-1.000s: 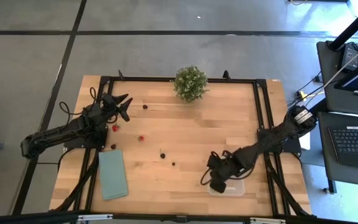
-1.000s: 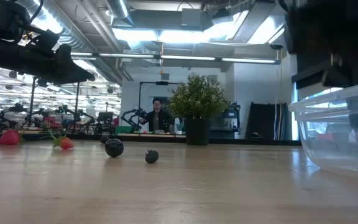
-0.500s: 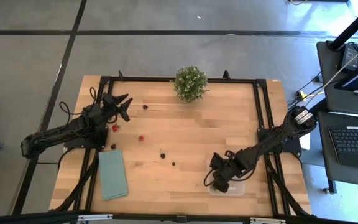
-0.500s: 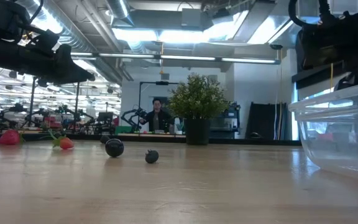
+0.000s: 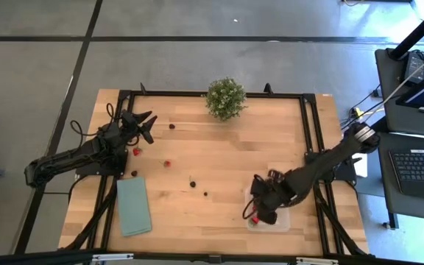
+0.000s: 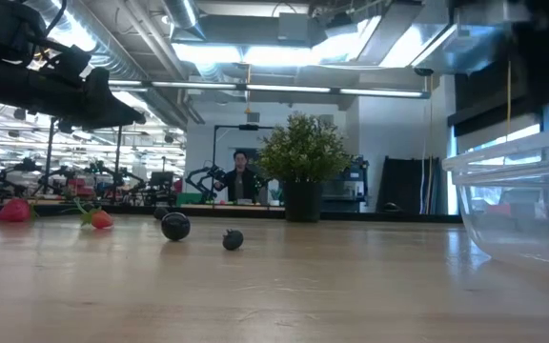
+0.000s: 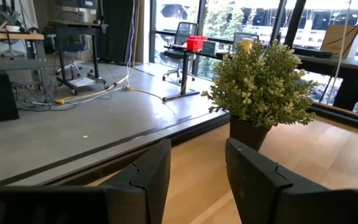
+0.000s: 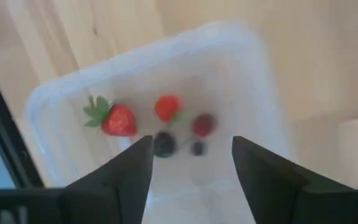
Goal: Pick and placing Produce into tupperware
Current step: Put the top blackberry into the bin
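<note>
Light wooden tabletop (image 5: 227, 158) in a black metal frame, grey floor around it, workshop bays behind.

Right gripper (image 5: 260, 212) hangs over the small clear lidless plastic tupperware (image 5: 280, 221) at the near right of the table, fingers (image 8: 126, 171) spread apart with nothing between them. My read: it's already let go of its piece and is rising empty away from the container. Right wrist view looks straight down into the container: a red strawberry with green leaves (image 8: 114, 119), a second red piece (image 8: 168, 107), a dark red berry (image 8: 203, 124) and two dark purple-black berries (image 8: 164, 144) lie on its floor, directly beyond the open fingers, not touching them.

Left gripper (image 5: 144, 125) waits at the far left of the table, fingers (image 7: 145, 177) parted, nothing in them, pointed toward the bushy green potted plant (image 5: 224, 98) at the far edge.

Loose produce, well away from the container:
- red piece (image 5: 136, 151) just beside the left gripper
- red piece (image 5: 167, 163) toward mid-table
- dark berry (image 5: 171, 126) at the far side near the plant
- dark berry (image 5: 133, 174) at the far end of the flat teal cloth (image 5: 133, 206)
- two dark berries (image 5: 193, 183) mid-table, nearest the right arm

Judgement: several pieces binned, about six left; mid-table pair looks like the easiest reach for the right arm.
</note>
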You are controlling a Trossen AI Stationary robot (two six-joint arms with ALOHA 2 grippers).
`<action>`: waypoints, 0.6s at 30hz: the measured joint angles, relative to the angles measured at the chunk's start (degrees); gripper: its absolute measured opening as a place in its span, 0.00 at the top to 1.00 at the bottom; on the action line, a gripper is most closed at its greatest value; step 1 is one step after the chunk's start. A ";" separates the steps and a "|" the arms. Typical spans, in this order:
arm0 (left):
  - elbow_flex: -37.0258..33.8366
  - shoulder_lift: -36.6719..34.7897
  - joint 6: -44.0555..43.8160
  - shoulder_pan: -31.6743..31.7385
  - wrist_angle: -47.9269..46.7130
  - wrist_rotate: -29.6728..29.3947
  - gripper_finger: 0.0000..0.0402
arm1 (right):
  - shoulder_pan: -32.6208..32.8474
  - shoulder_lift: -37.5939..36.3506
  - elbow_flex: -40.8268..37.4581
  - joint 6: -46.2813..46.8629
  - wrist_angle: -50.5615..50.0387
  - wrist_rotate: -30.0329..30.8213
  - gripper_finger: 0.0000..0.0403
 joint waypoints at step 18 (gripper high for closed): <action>-0.02 0.00 -0.02 0.02 0.08 -0.02 0.64 | -5.34 -16.91 13.21 -36.79 1.31 53.47 0.44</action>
